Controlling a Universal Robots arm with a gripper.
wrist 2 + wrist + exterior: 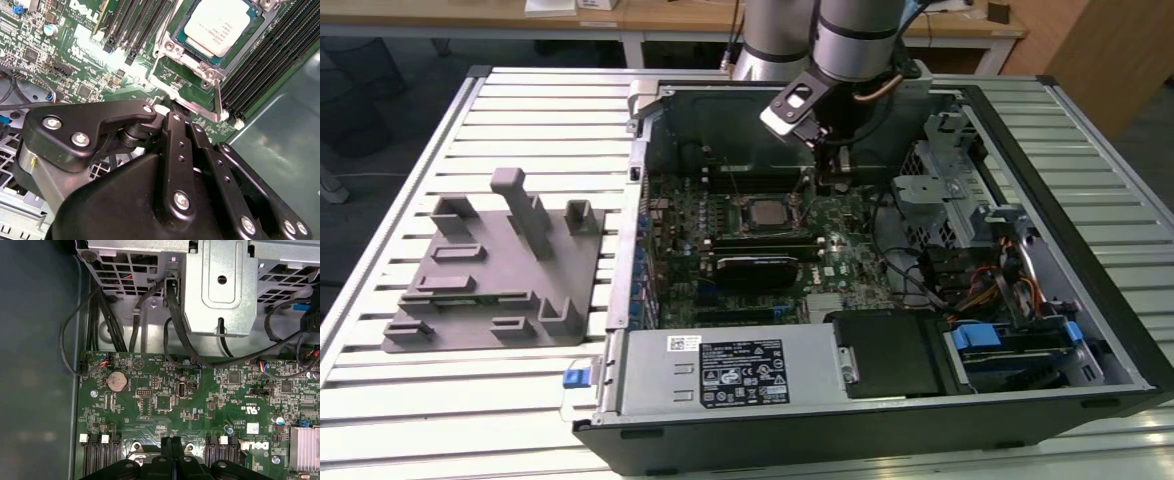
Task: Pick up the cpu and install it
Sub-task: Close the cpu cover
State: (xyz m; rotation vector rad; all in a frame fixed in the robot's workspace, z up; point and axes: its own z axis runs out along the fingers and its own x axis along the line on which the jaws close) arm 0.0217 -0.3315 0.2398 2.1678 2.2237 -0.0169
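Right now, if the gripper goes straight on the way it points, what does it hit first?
Likely the socket frame at its edge beside the cpu, not the cpu itself. The gripper tip looks close above it, though depth is unclear.

The cpu (217, 26) is seen seated in its metal socket frame (174, 50).
The gripper (167, 111), fingers pressed together, is held near the cpu, just past the frame; memory slots (270, 60) are ranged either side of the cpu.
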